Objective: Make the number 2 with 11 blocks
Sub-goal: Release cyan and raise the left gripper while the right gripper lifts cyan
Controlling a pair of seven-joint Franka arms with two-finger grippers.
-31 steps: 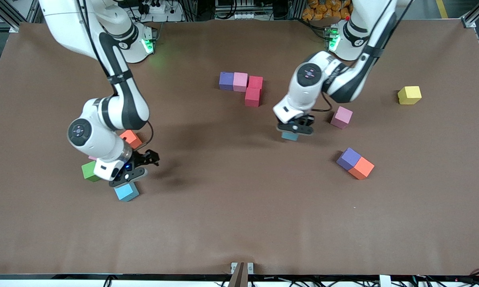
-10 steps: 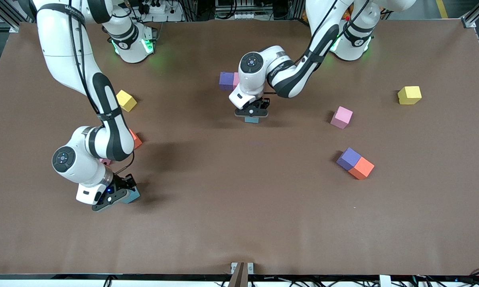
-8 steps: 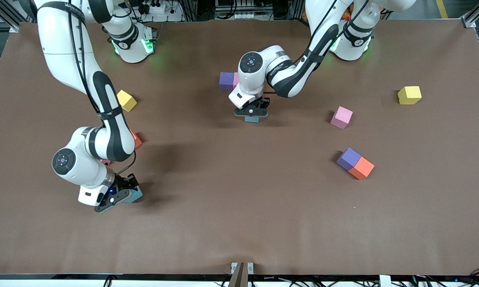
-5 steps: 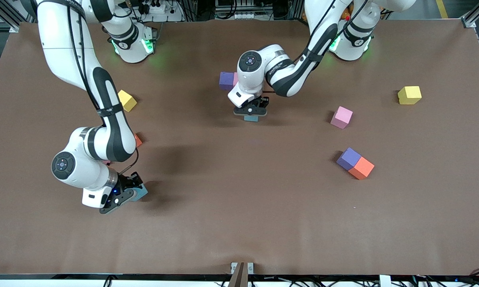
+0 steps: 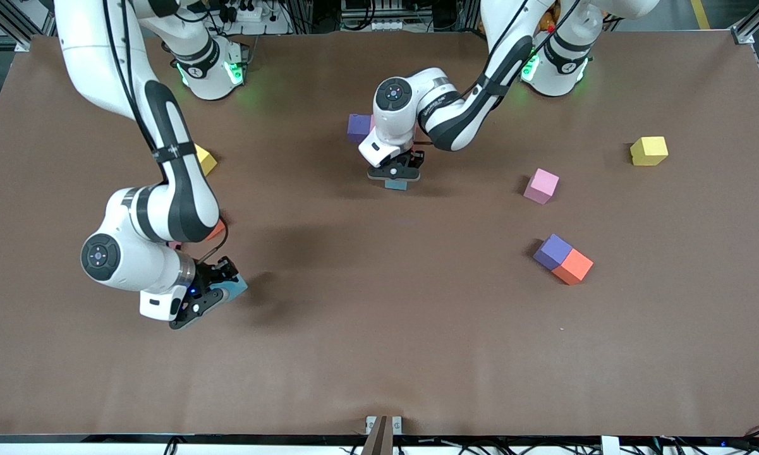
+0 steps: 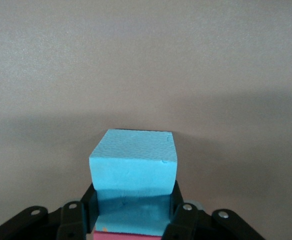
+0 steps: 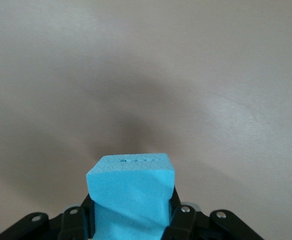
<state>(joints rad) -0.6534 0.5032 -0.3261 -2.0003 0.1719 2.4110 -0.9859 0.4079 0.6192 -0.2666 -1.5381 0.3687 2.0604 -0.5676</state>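
Tabletop (image 5: 379, 354): brown, wide, w/ cubes scattered on it. Right arm has lifted since 1 s ago; right gripper (image 5: 213, 296) now hangs over open tabletop toward the right arm's end, fingers clenched on a light blue cube (image 5: 235, 287) that sat on the tabletop 3 s ago. Right wrist view confirms: light blue cube (image 7: 132, 192) gripped, bare tabletop under it.

Left gripper (image 5: 395, 174) has carried its own light blue cube (image 5: 395, 184) from near the lone pink cube (image 5: 541, 186) to the started number 2, and over the last sec has edged it closer in; fingers clamped on it. In the left wrist view that cube (image 6: 134, 175) shows a pink-red strip below it, prob. a red cube it's being set against. Judgement: 5th block about to be placed, 6th on its way; roughly a third done.

Loose blocks: purple cube (image 5: 552, 251) touching orange cube (image 5: 573, 266), toward the left arm's end. Yellow cube (image 5: 648, 150) isn't needed.

Hidden: the left arm covers most of the number 2; only its purple end cube (image 5: 357, 127) shows. Right arm hides green cube fully, leaves slivers of an orange cube (image 5: 218, 230) and a 2nd yellow cube (image 5: 205, 159). Can't tell if left's cube touches tabletop yet.
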